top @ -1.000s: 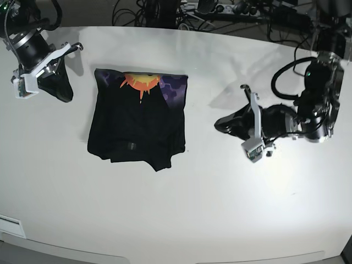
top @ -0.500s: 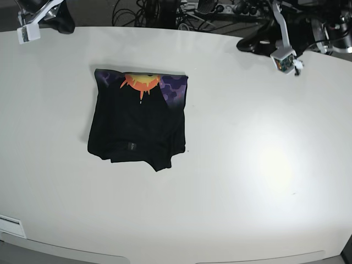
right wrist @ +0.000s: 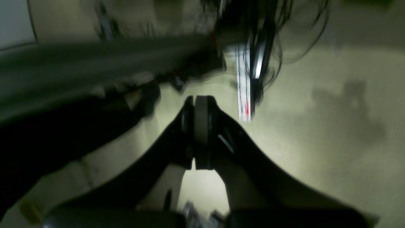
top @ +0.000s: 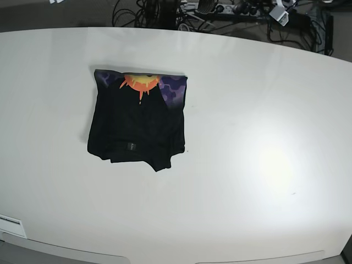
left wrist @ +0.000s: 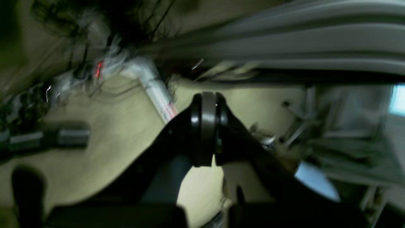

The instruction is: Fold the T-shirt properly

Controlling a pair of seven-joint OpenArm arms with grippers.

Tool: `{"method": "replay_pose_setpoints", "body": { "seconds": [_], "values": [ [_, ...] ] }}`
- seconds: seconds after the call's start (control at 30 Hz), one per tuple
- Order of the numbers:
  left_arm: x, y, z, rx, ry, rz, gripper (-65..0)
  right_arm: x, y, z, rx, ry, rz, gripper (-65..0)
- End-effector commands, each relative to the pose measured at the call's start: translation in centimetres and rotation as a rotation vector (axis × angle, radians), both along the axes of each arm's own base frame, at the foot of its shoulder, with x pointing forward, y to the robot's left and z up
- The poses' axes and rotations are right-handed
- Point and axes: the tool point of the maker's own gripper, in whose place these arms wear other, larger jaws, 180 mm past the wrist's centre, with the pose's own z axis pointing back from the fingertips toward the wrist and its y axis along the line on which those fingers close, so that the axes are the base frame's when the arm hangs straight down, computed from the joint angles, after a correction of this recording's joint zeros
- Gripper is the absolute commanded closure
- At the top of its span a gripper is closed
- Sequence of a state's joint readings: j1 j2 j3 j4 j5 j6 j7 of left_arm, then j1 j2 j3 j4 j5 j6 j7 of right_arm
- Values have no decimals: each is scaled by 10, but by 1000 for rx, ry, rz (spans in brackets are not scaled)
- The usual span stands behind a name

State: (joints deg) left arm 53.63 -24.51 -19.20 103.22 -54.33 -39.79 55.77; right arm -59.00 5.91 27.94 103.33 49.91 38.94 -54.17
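The black T-shirt (top: 137, 124) lies folded into a rough rectangle on the white table (top: 247, 137), left of centre. An orange-yellow sun and purple print (top: 144, 82) shows along its far edge. Both arms are raised off the table and almost out of the base view; only a small white part of the right arm shows at the top right, and a tiny bit of the left arm at the top left. In the left wrist view my left gripper (left wrist: 206, 101) is shut and empty, over floor and cables. In the right wrist view my right gripper (right wrist: 198, 104) is shut and empty. Neither wrist view shows the shirt.
Tangled cables and a power strip (top: 209, 8) lie behind the table's far edge. A white label (top: 11, 224) sits at the front left corner. Both wrist views are blurred.
Both arms have moved back from beside the shirt and almost left the base view. The T-shirt has not moved.
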Motion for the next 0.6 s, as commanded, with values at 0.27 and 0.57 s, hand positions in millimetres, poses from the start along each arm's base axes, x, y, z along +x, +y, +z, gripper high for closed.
{"method": "replay_pose_setpoints", "body": {
  "seconds": [0.27,0.57],
  "values": [
    [10,96,-176,444,-26,111,0,32,-24,-119,-158,-39,81,0],
    [39,4,-240,438,-84,74,0,67,6,-208,-332,-19,240,0]
  ]
}}
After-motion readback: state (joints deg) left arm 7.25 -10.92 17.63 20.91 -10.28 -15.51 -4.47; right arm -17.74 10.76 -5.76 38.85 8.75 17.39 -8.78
